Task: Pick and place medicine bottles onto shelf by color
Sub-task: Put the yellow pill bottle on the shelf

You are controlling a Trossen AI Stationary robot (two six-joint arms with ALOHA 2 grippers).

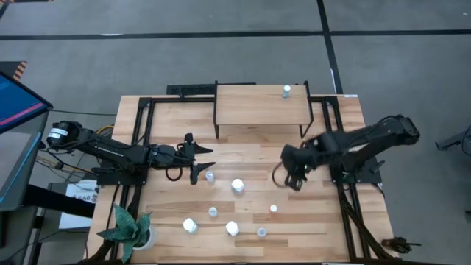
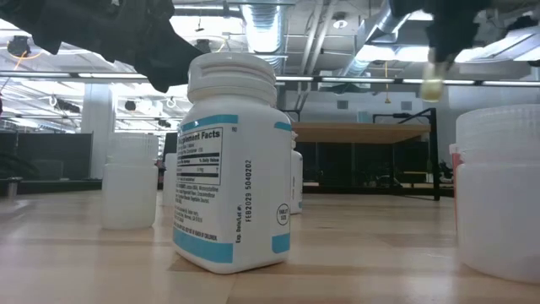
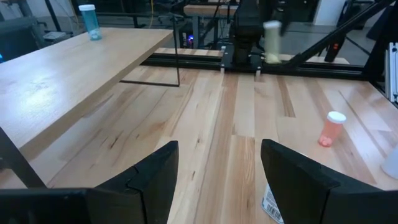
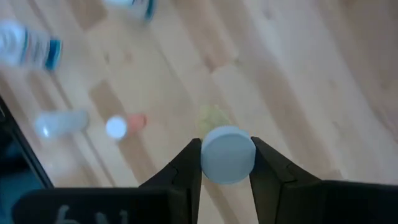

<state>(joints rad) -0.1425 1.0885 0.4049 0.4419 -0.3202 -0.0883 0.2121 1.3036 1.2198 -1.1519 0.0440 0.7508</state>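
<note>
Looking down: right hand [image 1: 296, 175] clamps a small bottle [image 1: 305, 168] above the slatted light-wood desk [image 1: 250, 158], beside the raised shelf [image 1: 261, 107]; one white-capped blue bottle [image 1: 286, 90] stands on that board. Left hand [image 1: 202, 158] hovers, prongs spread, empty. Low view: a ribbed-cap white bottle [image 2: 229, 165] with a teal-banded label. Right wrist: round pale cap [image 4: 227, 155] pinched between dark fingers [image 4: 186, 168].

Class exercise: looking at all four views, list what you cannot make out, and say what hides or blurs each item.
- Bottle in the right tool: right wrist view shows only its cap; its label is hidden beneath.
- Shelf: low view, partly hidden by the labelled bottle.
- Bottle on the shelf: high view, too small to read.
- Left tool: open, nothing between.
</note>
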